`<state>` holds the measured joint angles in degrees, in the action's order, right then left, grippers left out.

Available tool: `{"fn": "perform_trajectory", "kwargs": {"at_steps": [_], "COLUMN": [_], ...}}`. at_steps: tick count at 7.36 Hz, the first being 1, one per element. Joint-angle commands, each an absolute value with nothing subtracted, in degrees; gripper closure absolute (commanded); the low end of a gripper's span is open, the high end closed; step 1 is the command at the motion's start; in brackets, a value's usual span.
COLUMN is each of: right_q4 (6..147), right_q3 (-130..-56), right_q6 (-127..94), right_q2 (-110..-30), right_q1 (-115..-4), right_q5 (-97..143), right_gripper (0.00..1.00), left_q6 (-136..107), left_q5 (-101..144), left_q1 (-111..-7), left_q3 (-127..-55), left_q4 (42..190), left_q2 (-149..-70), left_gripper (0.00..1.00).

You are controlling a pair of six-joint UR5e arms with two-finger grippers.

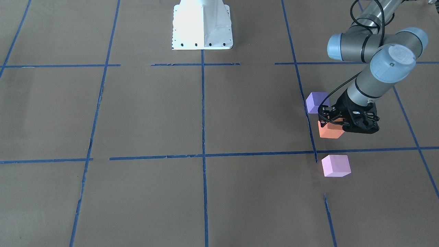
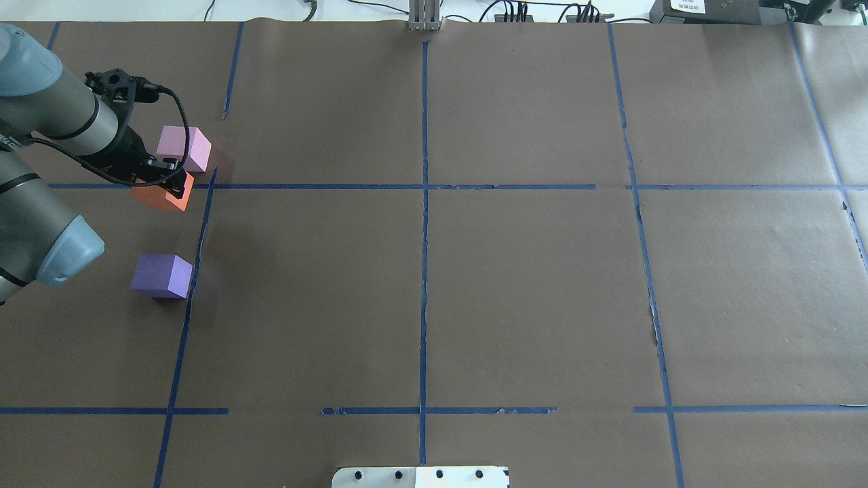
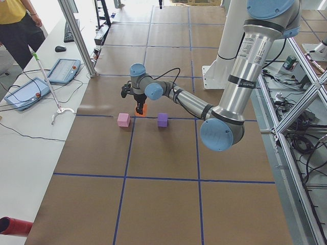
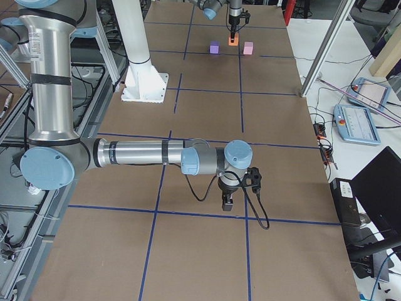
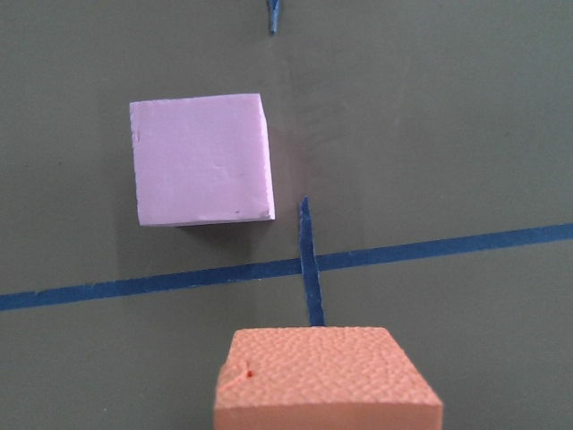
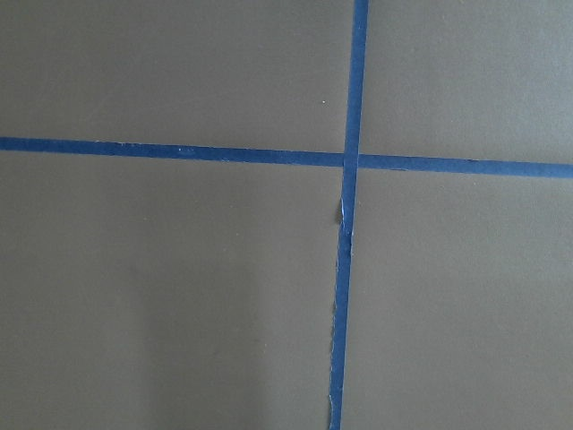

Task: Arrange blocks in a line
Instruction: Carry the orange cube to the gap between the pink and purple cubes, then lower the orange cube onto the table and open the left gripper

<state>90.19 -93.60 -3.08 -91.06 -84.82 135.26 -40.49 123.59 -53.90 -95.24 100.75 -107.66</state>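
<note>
My left gripper (image 1: 337, 122) is shut on the orange block (image 1: 330, 130) and seems to hold it just above the brown table, between the other two blocks. In the overhead view the gripper (image 2: 167, 179) sits over the orange block (image 2: 161, 197). The purple block (image 2: 163, 276) lies nearer the robot, and the pink block (image 2: 184, 148) lies farther away. The left wrist view shows the orange block (image 5: 327, 381) at the bottom edge and the pink block (image 5: 200, 170) ahead, past a tape line. My right gripper (image 4: 229, 202) hangs over the table far from the blocks; I cannot tell whether it is open or shut.
Blue tape lines (image 2: 424, 186) divide the brown table into squares. The white robot base (image 1: 202, 25) stands at the table's middle on the robot's side. A person (image 3: 18, 25) and tablets (image 3: 61, 70) are on a side bench beyond the blocks.
</note>
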Motion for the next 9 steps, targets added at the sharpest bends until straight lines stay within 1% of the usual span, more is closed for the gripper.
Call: {"fn": "perform_trajectory", "kwargs": {"at_steps": [1,6,9], "right_q4": [90.18,90.18,90.18], "right_q3": [-93.6,-93.6,-93.6], "right_q6": [-3.08,-3.08,-3.08], "right_q2": [-91.05,-91.05,-91.05], "right_q1": [-84.81,-84.81,-84.81], "right_q5": [135.26,135.26,135.26], "right_gripper": [0.0,0.0,0.0], "left_q6": [-40.6,-43.14,-44.21], "left_q5": [123.84,125.76,127.0], "left_q1": [-53.53,-53.44,-53.35], "left_q3": [-90.9,-85.18,-83.85], "left_q4": [103.96,111.07,111.8], "left_q2": [-107.75,-107.84,-107.93], "left_gripper": [0.76,0.76,0.76]}}
